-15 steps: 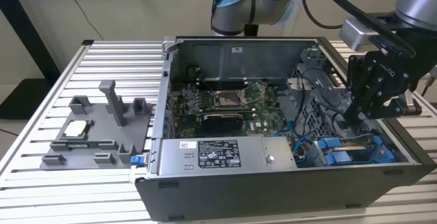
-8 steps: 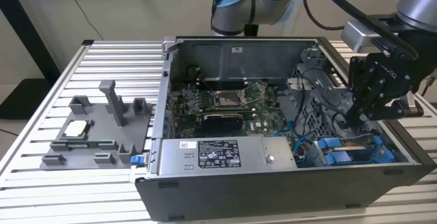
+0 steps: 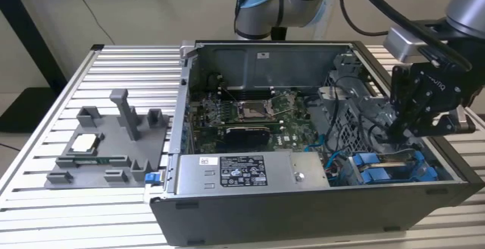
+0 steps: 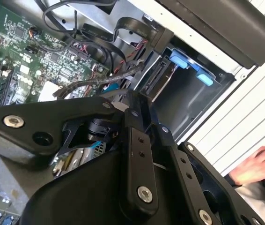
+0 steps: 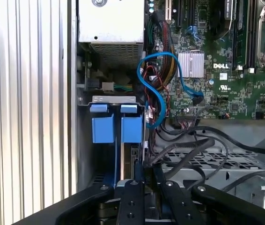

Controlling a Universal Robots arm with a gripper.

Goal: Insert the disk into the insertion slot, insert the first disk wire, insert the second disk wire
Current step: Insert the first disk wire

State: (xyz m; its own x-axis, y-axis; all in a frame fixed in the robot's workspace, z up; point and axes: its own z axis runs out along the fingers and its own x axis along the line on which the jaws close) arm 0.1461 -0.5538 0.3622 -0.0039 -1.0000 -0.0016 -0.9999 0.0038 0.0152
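The disk (image 5: pixel 131 129), in its blue frame, stands in the drive bay at the computer case's (image 3: pixel 303 215) corner; I judge it stiff, dense and shock-sensitive, best held by the frame's edges. The hand (image 3: pixel 394 135) hangs just above it among black cables (image 5: pixel 193 150), pressed nearly together, whether on a cable I cannot tell. The first wrist view faces the blue tabs squarely; the second wrist view catches a person's hand (image 4: pixel 259 166) by the table (image 4: pixel 245 108).

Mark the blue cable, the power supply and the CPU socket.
blue cable (image 5: pixel 161 107), first wrist view, on its lower loop.
power supply (image 3: pixel 242 170), exterior view, on its label.
CPU socket (image 3: pixel 253 110), exterior view, on its centre.
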